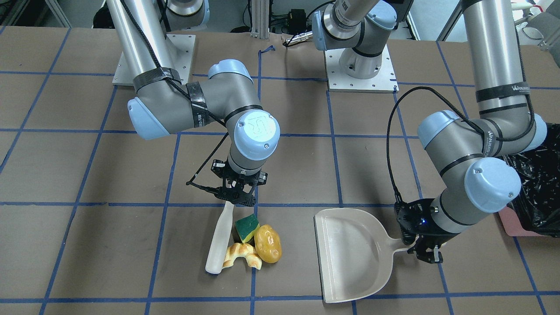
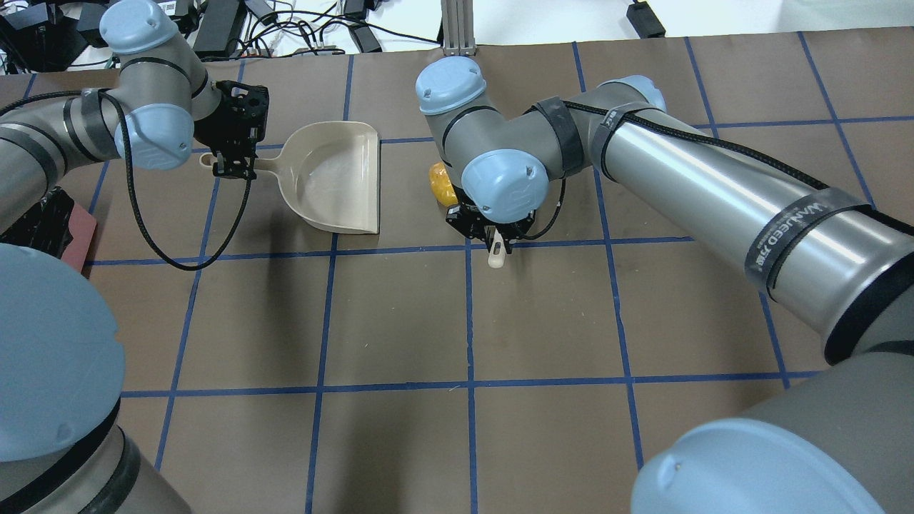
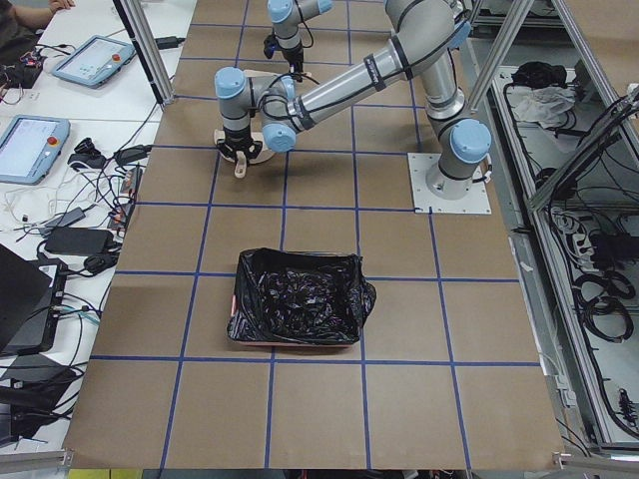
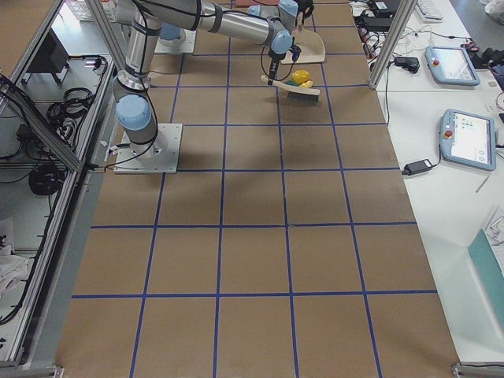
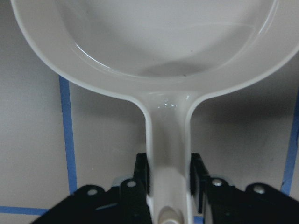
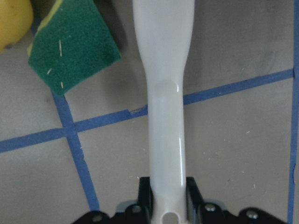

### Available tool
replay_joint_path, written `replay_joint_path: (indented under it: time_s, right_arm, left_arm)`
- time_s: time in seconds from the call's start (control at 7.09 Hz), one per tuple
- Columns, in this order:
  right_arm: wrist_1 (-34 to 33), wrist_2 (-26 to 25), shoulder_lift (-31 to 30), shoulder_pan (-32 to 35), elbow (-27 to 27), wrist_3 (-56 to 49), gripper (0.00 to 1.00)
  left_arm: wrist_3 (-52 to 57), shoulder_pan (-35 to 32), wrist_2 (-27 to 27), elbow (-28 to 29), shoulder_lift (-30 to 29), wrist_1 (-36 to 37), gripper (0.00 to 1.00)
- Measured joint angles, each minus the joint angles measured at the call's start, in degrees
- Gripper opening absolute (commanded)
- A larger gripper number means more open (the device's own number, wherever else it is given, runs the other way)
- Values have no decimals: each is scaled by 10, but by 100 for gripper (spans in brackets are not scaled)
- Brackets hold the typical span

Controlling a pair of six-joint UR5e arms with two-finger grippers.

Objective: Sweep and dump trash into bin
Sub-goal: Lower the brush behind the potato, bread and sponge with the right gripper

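The croissant [image 1: 242, 255], the potato lump [image 1: 267, 243] and the green-and-yellow sponge [image 1: 247, 227] lie together on the table, right beside the cream brush [image 1: 220, 240]. My right gripper [image 1: 234, 201] is shut on the brush handle [image 6: 163, 93]; the sponge [image 6: 70, 46] lies just left of it. My left gripper [image 1: 422, 251] is shut on the handle of the cream dustpan [image 1: 354, 253], which lies flat with its mouth towards the trash, a gap between them. The pink bin with its black bag [image 3: 300, 299] stands apart, on my left.
The bin's black liner [image 1: 540, 183] shows at the edge, behind my left arm's elbow. The arm bases [image 1: 361, 65] stand at the table's back. Blue tape lines grid the brown table top [image 2: 400, 321].
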Motion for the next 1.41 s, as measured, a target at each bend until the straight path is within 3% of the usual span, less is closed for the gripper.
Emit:
replay_joint_path:
  time_s: [0.56, 1.41]
  right_arm:
    - [-3, 7, 4, 15, 0, 17, 0]
    - [-22, 58, 6, 26, 0, 93, 0]
  left_arm:
    - [0, -1, 0, -4, 1, 0, 36]
    - [0, -1, 6, -7, 3, -1, 32]
